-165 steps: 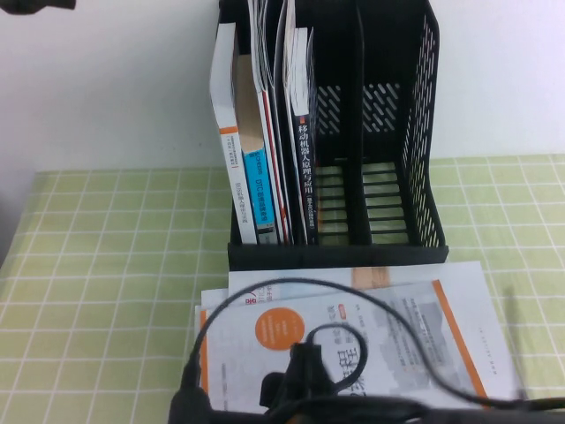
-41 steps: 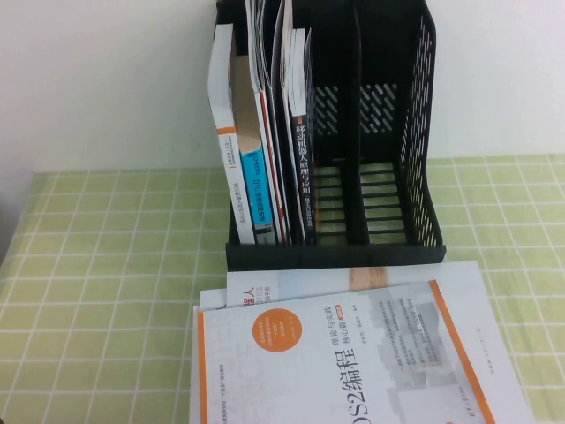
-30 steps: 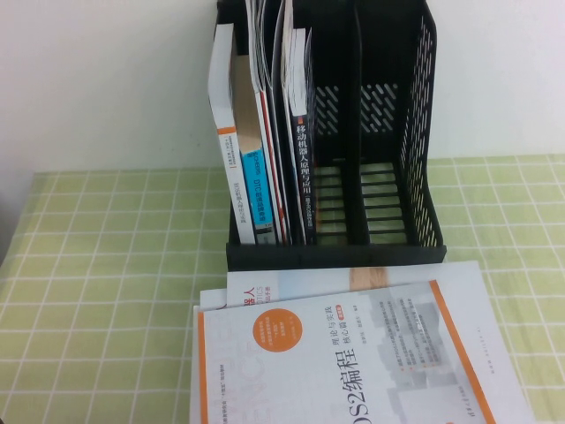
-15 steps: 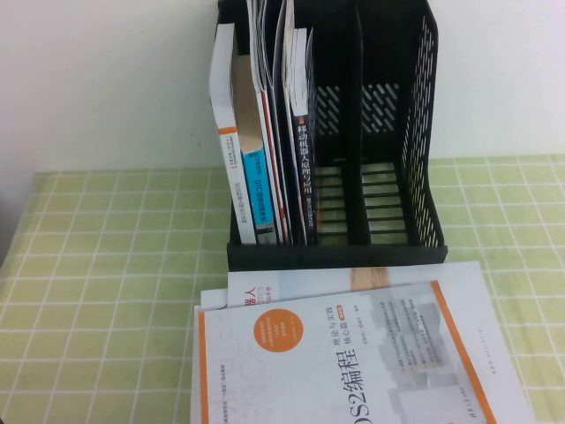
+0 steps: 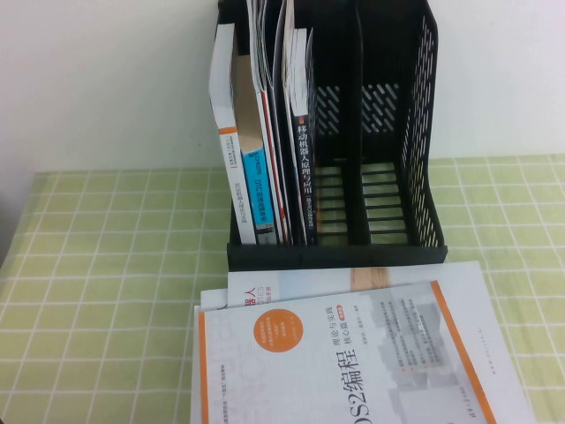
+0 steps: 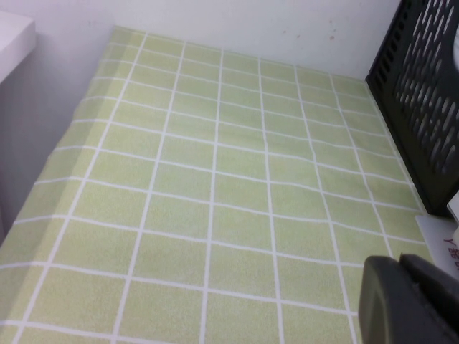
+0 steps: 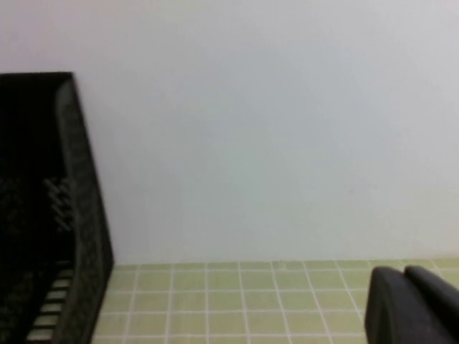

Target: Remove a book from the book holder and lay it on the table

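The black book holder stands at the back of the table with several books upright in its left slots; its two right slots are empty. A white and orange book lies flat on the table in front of the holder, on top of another book. Neither gripper shows in the high view. My left gripper is shut and empty above the green cloth, left of the holder. My right gripper is shut and empty, right of the holder.
A green checked cloth covers the table. A white wall stands behind the holder. A pale ledge shows at the cloth's far left edge in the left wrist view.
An arm with its cable that lay over the flat book 5.5 s ago has left the high view. Nothing has moved in the last second and a half.
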